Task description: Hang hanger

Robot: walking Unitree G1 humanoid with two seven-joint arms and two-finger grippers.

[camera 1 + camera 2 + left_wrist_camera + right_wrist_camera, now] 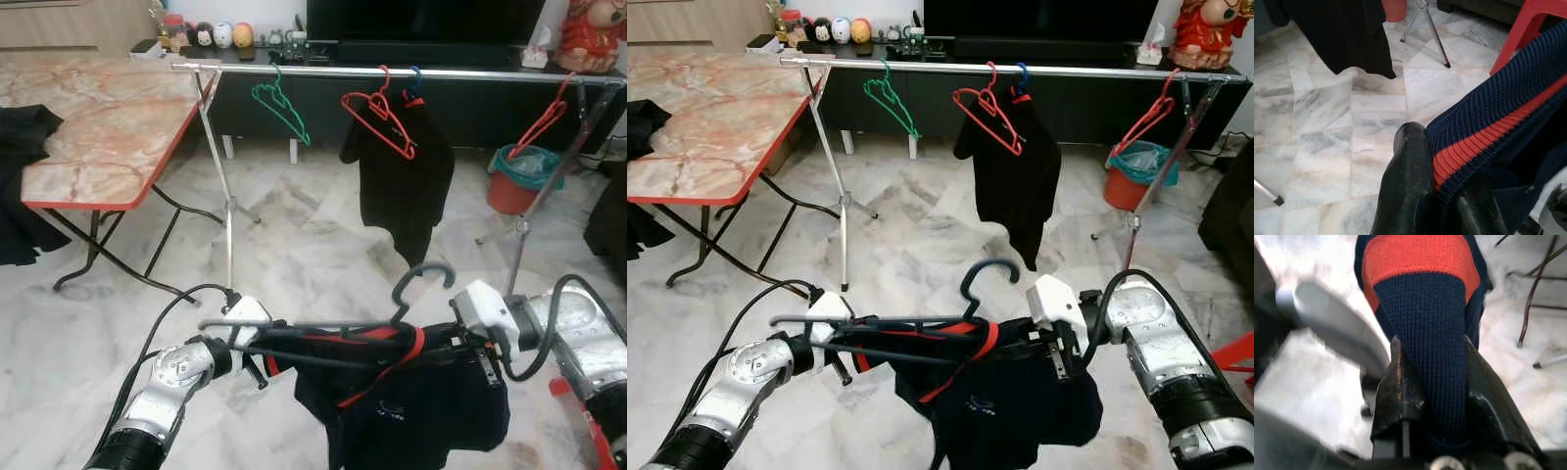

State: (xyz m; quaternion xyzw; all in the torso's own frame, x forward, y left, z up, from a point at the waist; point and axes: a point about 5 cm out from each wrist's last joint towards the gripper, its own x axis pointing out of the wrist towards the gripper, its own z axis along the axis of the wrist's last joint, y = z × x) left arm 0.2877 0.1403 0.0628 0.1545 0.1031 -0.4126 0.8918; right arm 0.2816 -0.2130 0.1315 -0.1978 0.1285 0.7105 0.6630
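Observation:
I hold a dark hanger with its hook (pixel 423 279) upright, low in front of me, and a navy garment with orange-red trim (pixel 411 406) is only partly on it. My left gripper (pixel 392 351) reaches in from the left and is shut on the garment's ribbed collar (pixel 1484 142). From the right, my right gripper (pixel 446 343) is shut on a navy fold (pixel 1442 357). Farther ahead runs the silver clothes rail (pixel 460 73). It carries a green hanger (pixel 282 106), a red hanger (pixel 380 122), a black garment (pixel 402 186) and another red hanger (pixel 542 122).
A marble table with a red edge (pixel 98 127) stands to the left, with black cloth (pixel 20 147) beside it. The rack's legs (pixel 228 225) stand on the marble floor. A red bucket (pixel 524 176) sits behind the rail at the right. A red stool (pixel 1239 352) is by my right arm.

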